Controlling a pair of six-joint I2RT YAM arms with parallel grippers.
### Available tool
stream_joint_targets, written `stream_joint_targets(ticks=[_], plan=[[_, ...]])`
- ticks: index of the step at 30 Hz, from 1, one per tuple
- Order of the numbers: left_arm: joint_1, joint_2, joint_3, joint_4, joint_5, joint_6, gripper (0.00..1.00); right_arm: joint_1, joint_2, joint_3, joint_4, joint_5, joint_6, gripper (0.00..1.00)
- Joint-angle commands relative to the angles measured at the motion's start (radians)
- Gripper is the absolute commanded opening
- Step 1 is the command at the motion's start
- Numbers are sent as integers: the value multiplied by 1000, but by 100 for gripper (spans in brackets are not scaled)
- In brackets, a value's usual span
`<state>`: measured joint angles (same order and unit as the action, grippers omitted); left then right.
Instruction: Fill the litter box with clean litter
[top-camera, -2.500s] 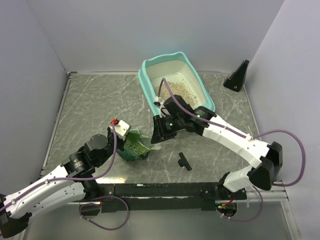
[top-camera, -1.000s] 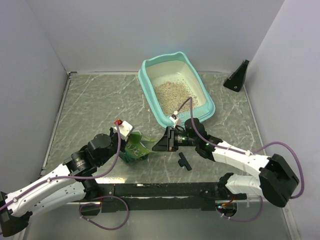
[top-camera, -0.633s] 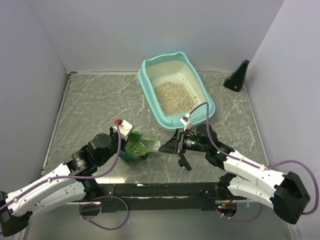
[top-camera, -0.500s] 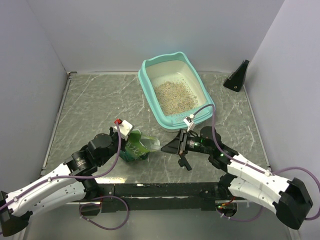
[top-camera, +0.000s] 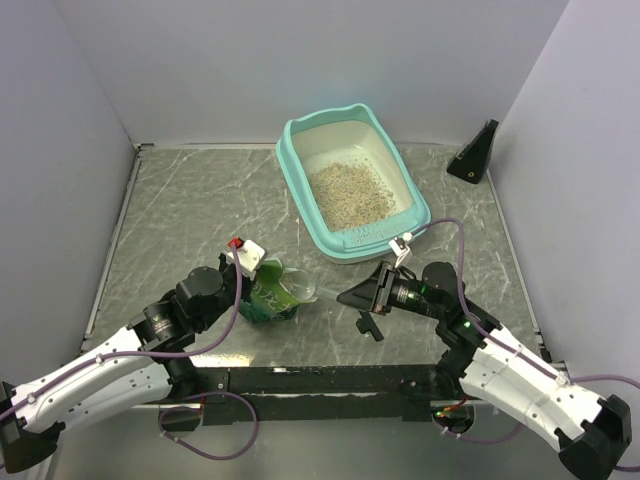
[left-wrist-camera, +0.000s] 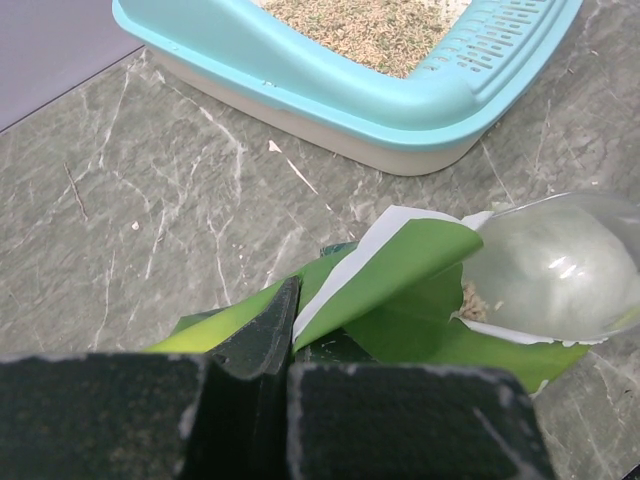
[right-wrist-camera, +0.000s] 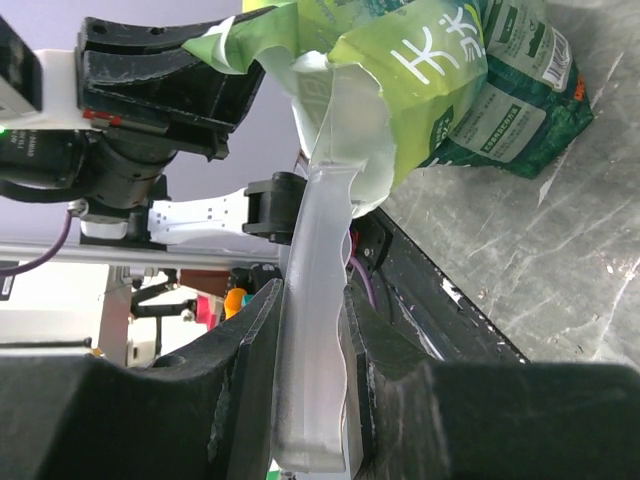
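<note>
Since a couple of seconds ago the right arm has shifted a little to the right and turned, keeping the clear plastic scoop (top-camera: 312, 292) at the green litter bag (top-camera: 268, 298). The box sits at the far middle of the marbled table (top-camera: 190, 215), teal rim around a cream pan, and the clean litter (top-camera: 348, 193) lies in it as a tan patch over the middle and near part of the floor. From the left wrist, the near rim of the box (left-wrist-camera: 330, 95) curves just beyond the bag (left-wrist-camera: 400, 290), with the litter (left-wrist-camera: 370, 20) behind it.

The right claw (top-camera: 360, 296) is clamped on the scoop's handle (right-wrist-camera: 315, 300), a finger (right-wrist-camera: 240, 380) pressed to either side. The scoop's bowl (left-wrist-camera: 555, 270) rests at the torn mouth of the bag, see-through, with a few tan grains on the fold just beside it. The left claw (top-camera: 248, 285) pinches the bag's edge; in its own view the black pads (left-wrist-camera: 265, 335) are closed on the green film, holding the mouth up and open.

A small black T-shaped piece (top-camera: 370, 325) lies on the table just under the right claw. A black wedge-shaped block (top-camera: 475, 152) stands by the right wall, well apart from everything
</note>
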<state>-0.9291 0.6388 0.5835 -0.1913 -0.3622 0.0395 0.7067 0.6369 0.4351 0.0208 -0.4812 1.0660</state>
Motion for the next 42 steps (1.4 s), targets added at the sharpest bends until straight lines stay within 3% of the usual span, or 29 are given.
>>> stream_joint_targets(ticks=[1,13,26,42], plan=[[-2,2,-4,33,-1,-7,1,-16,-75,-2,-42,-14,14,0],[-2,9,-5,36,-14,-6,1,-27,-181,-39,-150,0,9,0],[-2,16,-7,35,-18,-4,1,-29,-393,-225,-111,32,169,0],[-2,15,-8,38,-30,-6,1,-29,-631,-194,-259,85,201,0]])
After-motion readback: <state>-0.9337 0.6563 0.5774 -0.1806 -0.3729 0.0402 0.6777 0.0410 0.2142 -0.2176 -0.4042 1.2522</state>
